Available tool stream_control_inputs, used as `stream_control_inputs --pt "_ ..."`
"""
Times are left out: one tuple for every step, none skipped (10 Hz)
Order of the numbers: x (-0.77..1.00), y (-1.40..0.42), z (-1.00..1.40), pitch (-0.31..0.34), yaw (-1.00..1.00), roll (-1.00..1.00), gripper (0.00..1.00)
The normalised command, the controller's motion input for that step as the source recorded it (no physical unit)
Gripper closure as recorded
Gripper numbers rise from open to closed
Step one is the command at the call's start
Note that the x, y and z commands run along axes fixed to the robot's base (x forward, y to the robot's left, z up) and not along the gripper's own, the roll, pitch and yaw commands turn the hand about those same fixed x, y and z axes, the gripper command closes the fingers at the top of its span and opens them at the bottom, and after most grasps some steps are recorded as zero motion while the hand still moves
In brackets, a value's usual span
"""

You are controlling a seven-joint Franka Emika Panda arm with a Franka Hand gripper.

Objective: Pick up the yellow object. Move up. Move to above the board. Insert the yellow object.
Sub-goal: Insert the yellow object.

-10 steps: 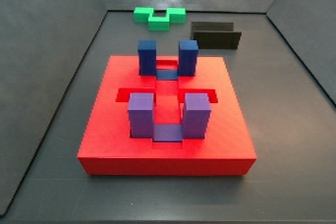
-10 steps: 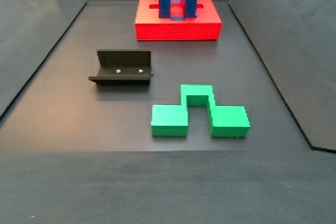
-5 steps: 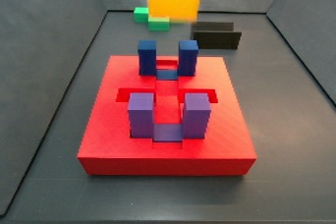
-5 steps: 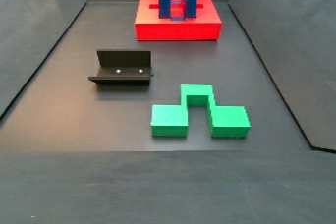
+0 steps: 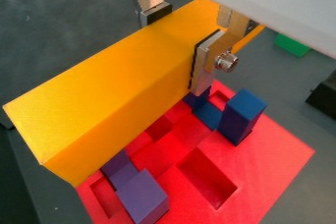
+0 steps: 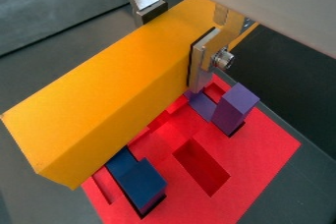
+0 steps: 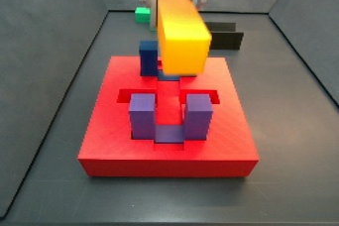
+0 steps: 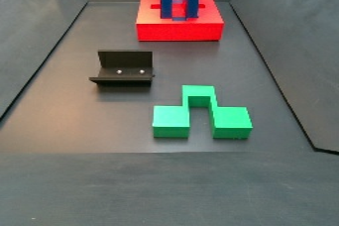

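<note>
So the yellow object (image 7: 181, 27) is up in the air over the far half of the board (image 7: 106, 141), clamped across its width by the gripper (image 5: 182, 33), one silver finger (image 5: 209, 61) pressed flat on each long face. In a side view the bar runs near-to-far and dips a bit toward the near end, covering most of the right blue post (image 7: 149, 56).

For the insert, I'd get the bar square with the lane between the post pairs before going down. The wrist views show it lying roughly along that line above the purple posts (image 6: 226, 108) and the square recesses (image 6: 201, 161). Level it out first, then lower slowly so neither end clips a post top. Exactly which slot it seats in, I honestly can't tell from these angles.

Other stuff: the green block (image 8: 199, 115) and the fixture (image 8: 123, 69) sit well away from the board on the dark floor (image 8: 79, 161), so nothing there interferes. The posts themselves are the only real obstacle.
</note>
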Motion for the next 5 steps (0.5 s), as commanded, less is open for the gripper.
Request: stream_control_inputs --pt "0.00 -0.06 -0.24 0.023 -0.16 0.01 1.00" --pt "0.11 0.00 -0.18 0.000 -0.18 -0.01 1.00" --pt "0.12 0.07 -0.16 0.000 -0.25 -0.03 1.00" --pt "0.02 0.04 -0.15 0.000 -0.28 0.00 1.00" --pt "0.00 0.01 -0.14 0.000 -0.33 0.00 1.00"
